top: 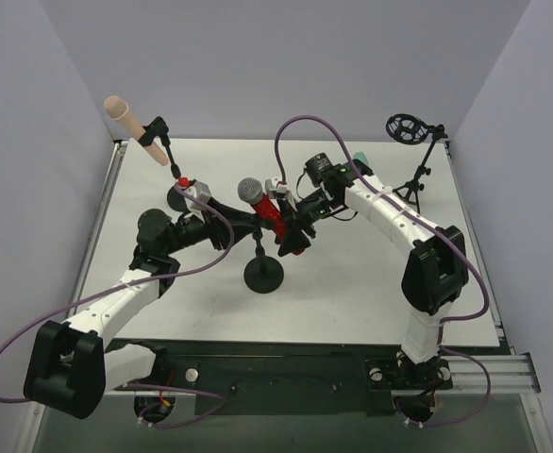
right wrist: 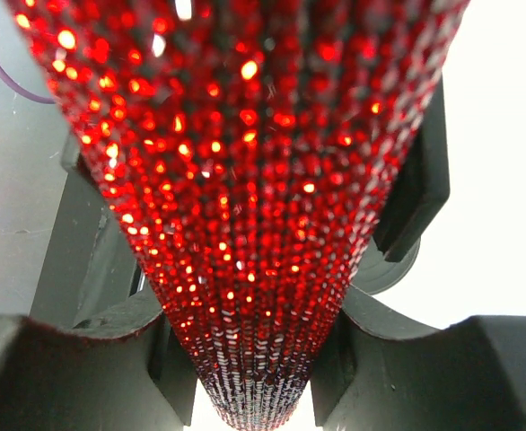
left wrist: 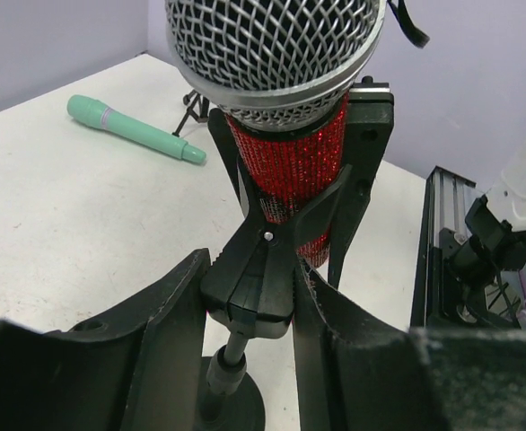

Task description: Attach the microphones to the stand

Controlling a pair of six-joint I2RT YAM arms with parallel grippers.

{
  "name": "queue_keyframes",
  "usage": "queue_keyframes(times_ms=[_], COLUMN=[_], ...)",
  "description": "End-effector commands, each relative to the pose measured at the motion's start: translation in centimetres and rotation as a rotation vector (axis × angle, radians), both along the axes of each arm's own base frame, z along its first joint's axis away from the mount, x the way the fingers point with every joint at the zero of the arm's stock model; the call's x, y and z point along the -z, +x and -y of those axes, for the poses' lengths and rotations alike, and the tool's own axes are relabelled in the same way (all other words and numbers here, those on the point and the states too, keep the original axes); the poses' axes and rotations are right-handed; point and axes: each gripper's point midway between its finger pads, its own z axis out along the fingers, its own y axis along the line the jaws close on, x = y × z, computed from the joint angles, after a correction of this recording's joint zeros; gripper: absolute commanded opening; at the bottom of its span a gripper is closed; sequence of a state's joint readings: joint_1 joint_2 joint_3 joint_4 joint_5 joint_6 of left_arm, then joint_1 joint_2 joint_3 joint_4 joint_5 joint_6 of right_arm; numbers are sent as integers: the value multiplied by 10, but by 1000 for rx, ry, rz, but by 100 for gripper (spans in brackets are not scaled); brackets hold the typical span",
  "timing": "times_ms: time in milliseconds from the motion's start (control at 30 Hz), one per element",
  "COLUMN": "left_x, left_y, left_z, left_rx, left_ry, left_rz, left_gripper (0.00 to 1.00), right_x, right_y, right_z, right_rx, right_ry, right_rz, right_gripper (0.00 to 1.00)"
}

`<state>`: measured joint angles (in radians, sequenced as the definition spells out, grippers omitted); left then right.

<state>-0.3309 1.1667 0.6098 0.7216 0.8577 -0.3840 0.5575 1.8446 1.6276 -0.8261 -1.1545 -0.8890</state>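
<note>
- The middle stand (top: 263, 272) is nearest the arm bases. Its round foot sits on the table (top: 371, 283), and it looks light enough to tip if pushed sideways.
- The left gripper (left wrist: 251, 277) is closed on the stand's black clip (left wrist: 261, 256), one finger on each side. This steadies the clip against the push of a microphone going in.
- The red microphone (left wrist: 290, 171) sits tilted in that clip, mesh head up. The clip's prongs reach partway around its glittery body.
- The right gripper (right wrist: 245, 359) grips the red microphone low on its tapered tail.
- I judge the red microphone to be stiff and head-heavy. The sequined skin gives friction, but the taper could let it slide out toward the thin end.
- The best hold is on the barrel, never on the mesh, which probably dents.
- The teal microphone (left wrist: 133, 128) lies flat on the table beyond, well apart from the clip.
- It looks smooth and round, so it may roll or slip. A hold across mid-barrel seems safest.
- The far-right stand (top: 418, 170) holds no microphone.
- The pink microphone (top: 133, 121) is already clipped into the far-left stand (top: 163, 142), angled up and outward.
</note>
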Motion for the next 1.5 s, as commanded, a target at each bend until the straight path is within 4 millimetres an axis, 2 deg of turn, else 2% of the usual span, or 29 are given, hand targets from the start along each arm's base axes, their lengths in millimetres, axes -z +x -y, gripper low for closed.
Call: queue_keyframes(times_ms=[0, 300, 400, 567, 633, 800, 900, 967, 1000, 1033, 1067, 1133, 1233, 1267, 1467], left_x=[-29, -37, -41, -45, -48, -51, -50, -51, -51, -53, -52, -53, -53, -52, -51], left_y=[-15, -15, -15, -14, -14, -14, -14, -15, -16, -16, -16, -17, -18, -17, -19], left_z=[10, 12, 10, 9, 8, 10, 9, 8, 7, 6, 6, 5, 5, 5, 8], left_rx=[-16, -108, -123, -143, -152, -157, -162, -165, -166, -172, -174, -178, -176, -176, -154], left_ry=[-131, -161, -187, -214, -235, -248, -244, -245, -243, -247, -243, -242, -235, -229, -207], left_rz=[7, 20, 17, -1, -5, -21, -28, -28, -31, -31, -38, -39, -43, -54, -75], left_gripper=[0, 0, 0, 0, 0, 0, 1, 14, 28, 34, 47, 59, 71, 73, 78], right_x=[21, 24, 25, 24, 20, 18, 16, 15, 14, 14, 12, 11, 11, 13, 18], right_y=[-9, 10, 17, 15, 20, 18, 19, 21, 22, 22, 24, 25, 26, 24, 23], right_z=[-18, -45, -62, -77, -85, -88, -85, -82, -80, -78, -76, -72, -66, -61, -51], right_rx=[-19, 87, 151, 192, 219, 239, 243, 249, 251, 253, 258, 261, 253, 247, 214], right_ry=[-54, -46, -20, 14, 49, 53, 57, 60, 62, 63, 66, 71, 71, 59, 33], right_rz=[-48, -56, -75, -122, -113, -134, -134, -136, -135, -139, -139, -140, -125, -122, -70], right_gripper=[0, 0, 0, 0, 0, 0, 4, 7, 8, 12, 17, 24, 34, 41, 56])
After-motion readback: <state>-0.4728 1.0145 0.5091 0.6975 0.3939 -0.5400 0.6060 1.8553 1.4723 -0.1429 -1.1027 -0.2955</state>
